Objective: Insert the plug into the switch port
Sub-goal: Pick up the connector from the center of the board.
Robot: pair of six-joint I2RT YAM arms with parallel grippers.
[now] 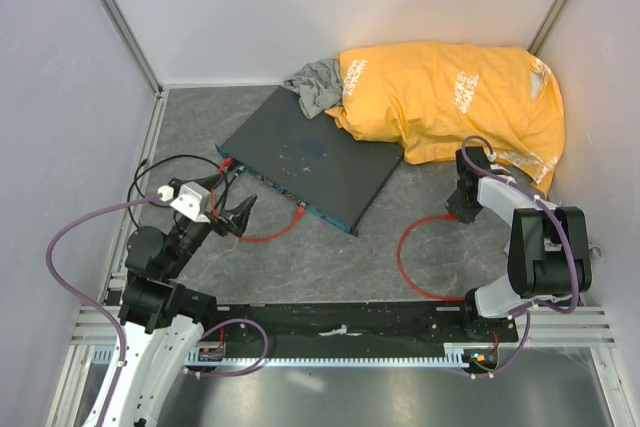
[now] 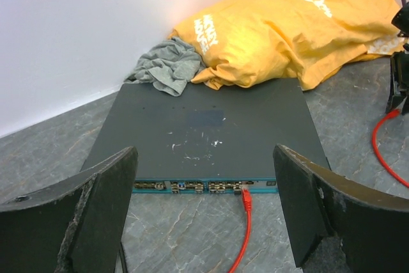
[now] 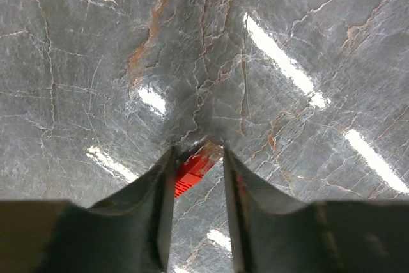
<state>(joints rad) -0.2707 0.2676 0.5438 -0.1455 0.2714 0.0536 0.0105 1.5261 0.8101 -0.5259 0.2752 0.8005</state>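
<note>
The switch [image 1: 310, 157] is a flat dark grey box with a blue-green port row [image 2: 204, 187] on its front edge. One red plug [image 2: 246, 199] sits in a port near the row's right end. My left gripper [image 2: 204, 151] hovers open in front of that edge, holding nothing. A red cable [image 1: 405, 257] loops over the floor to my right gripper [image 1: 462, 209]. In the right wrist view the plug [image 3: 192, 172] lies slantwise on the floor between the narrowed fingers of the right gripper [image 3: 198, 151], against the left finger, with a gap beside the right one.
A yellow cloth heap [image 1: 450, 97] and a grey rag [image 1: 315, 87] lie behind the switch against the back wall. Another red connector [image 1: 226, 162] shows at the switch's left corner. A black cable [image 1: 150, 172] curls by the left wall.
</note>
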